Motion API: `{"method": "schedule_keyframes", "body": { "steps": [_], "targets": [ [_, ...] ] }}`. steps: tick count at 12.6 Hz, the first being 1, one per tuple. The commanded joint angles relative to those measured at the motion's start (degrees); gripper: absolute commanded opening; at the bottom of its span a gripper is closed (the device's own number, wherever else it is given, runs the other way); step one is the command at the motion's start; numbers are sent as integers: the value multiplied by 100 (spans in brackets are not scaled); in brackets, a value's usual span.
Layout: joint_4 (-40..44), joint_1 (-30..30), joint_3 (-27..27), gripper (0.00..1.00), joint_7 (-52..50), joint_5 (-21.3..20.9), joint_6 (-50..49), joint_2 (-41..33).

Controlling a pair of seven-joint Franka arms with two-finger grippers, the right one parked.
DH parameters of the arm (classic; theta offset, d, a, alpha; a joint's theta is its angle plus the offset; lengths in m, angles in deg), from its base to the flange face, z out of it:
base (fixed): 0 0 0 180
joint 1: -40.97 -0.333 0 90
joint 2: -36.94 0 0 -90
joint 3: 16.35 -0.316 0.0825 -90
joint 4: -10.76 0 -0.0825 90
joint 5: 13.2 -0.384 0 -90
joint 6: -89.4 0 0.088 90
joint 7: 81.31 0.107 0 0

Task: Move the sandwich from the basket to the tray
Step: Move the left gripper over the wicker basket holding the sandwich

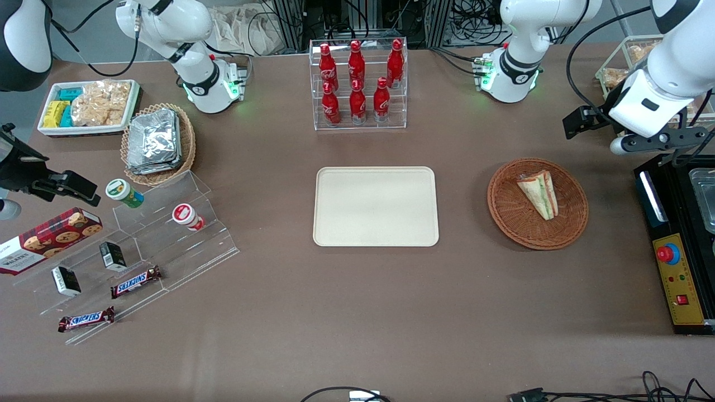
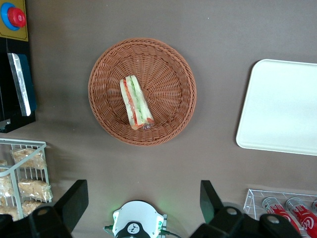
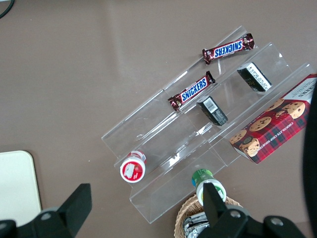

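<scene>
The sandwich point(image 1: 539, 192) is a clear-wrapped white-bread wedge with green and red filling. It lies in the round reddish-brown wicker basket point(image 1: 503, 206), toward the working arm's end of the table. The cream-beige tray point(image 1: 375, 206) lies bare at the table's middle, beside the basket. My left gripper point(image 1: 659, 139) hangs high above the table, farther from the front camera than the basket and apart from it. The left wrist view shows the sandwich point(image 2: 136, 101), the basket point(image 2: 168, 64), part of the tray point(image 2: 282, 104) and my gripper point(image 2: 142, 198), open wide and empty.
A black box with a red button point(image 1: 673, 262) stands at the working arm's end. A wire basket of bagged snacks point(image 1: 620, 67) and the arm's base point(image 1: 511, 78) sit farther back. A rack of red bottles point(image 1: 357, 84) stands farther back than the tray.
</scene>
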Motion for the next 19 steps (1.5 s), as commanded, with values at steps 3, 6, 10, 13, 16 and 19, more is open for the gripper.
{"method": "schedule_keyframes", "body": {
  "steps": [3, 6, 10, 13, 16, 19],
  "targets": [
    [214, -6, -50, 100, 65, 61, -157, 102],
    [205, 3, -41, 100, 118, 26, -157, 102],
    [-5, -23, -85, 100, -13, -61, -253, 24],
    [-550, -348, -391, 100, 38, -228, -289, -626],
    [-577, -349, -507, 100, 13, -334, -324, -610],
    [-989, -349, -498, 100, -58, -343, -97, -645]
  ]
}}
